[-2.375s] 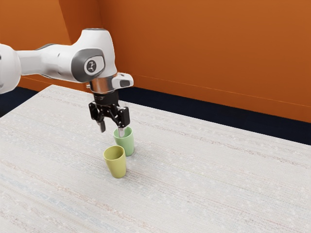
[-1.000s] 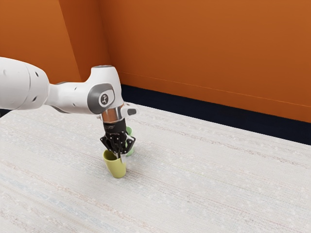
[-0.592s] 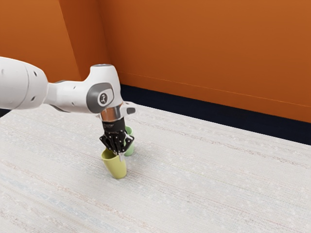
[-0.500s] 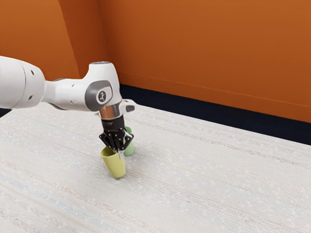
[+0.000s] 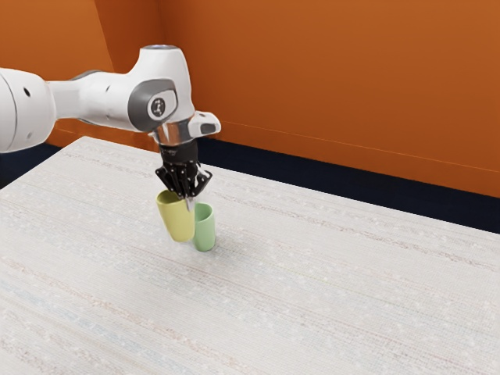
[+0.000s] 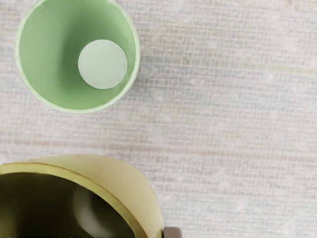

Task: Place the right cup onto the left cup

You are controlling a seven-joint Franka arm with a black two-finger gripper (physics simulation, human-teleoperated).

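We've lifted the yellow cup [image 5: 176, 222]: our gripper [image 5: 189, 203] is clamped on its wall, holding it tilted beside the upright green cup [image 5: 205, 229]. Next we should bring it over the green cup, straighten it and lower.

In the exterior view the yellow cup [image 5: 176, 223] hides the part of the green cup [image 5: 205, 229] toward the tabletop [image 5: 328, 289] edge the arm [image 5: 101, 100] crosses, and its own floor and one fingertip of the gripper [image 5: 187, 201] inside it are out of sight. That view cuts off the arm's base and the tabletop's edge farthest from the wall [image 5: 336, 86], and the arm's round badge is too small to read. The wrist view crops both cups and a grey sliver [image 6: 172, 232] beside the yellow one, too little to identify.
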